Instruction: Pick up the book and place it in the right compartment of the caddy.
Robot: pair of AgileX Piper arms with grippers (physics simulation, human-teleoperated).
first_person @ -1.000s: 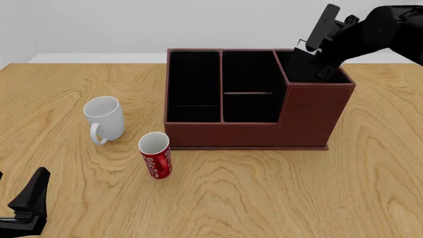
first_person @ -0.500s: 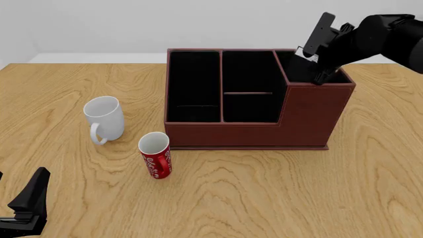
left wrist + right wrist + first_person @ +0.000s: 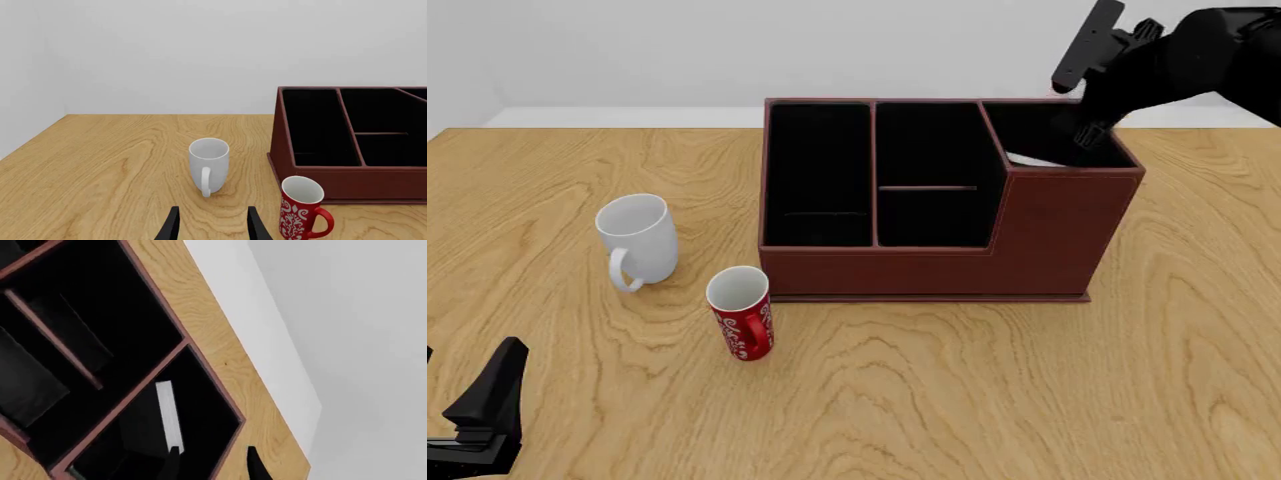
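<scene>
The black book lies inside the right compartment [image 3: 1057, 128] of the reddish-brown caddy [image 3: 1054, 235]. Only a strip of its white page edges [image 3: 1034, 159] shows above the wall. In the right wrist view the book [image 3: 169, 416] leans inside that compartment [image 3: 200, 412], with nothing holding it. My right gripper [image 3: 1084, 88] is open and empty, raised above the compartment's far right corner; its fingertips [image 3: 252, 466] stand apart. My left gripper [image 3: 483, 408] is open and empty, low at the table's near left corner, and also shows in its wrist view [image 3: 211, 227].
A white mug [image 3: 641, 238] stands left of the caddy and shows in the left wrist view [image 3: 209, 162]. A red patterned cup [image 3: 742, 313] stands near the caddy's front left corner, also in that view [image 3: 300, 210]. The caddy's other sections [image 3: 817, 175] look black and empty.
My right gripper has let go of the book and risen out of the compartment. The book has dropped lower into the right compartment. The left arm has not moved.
</scene>
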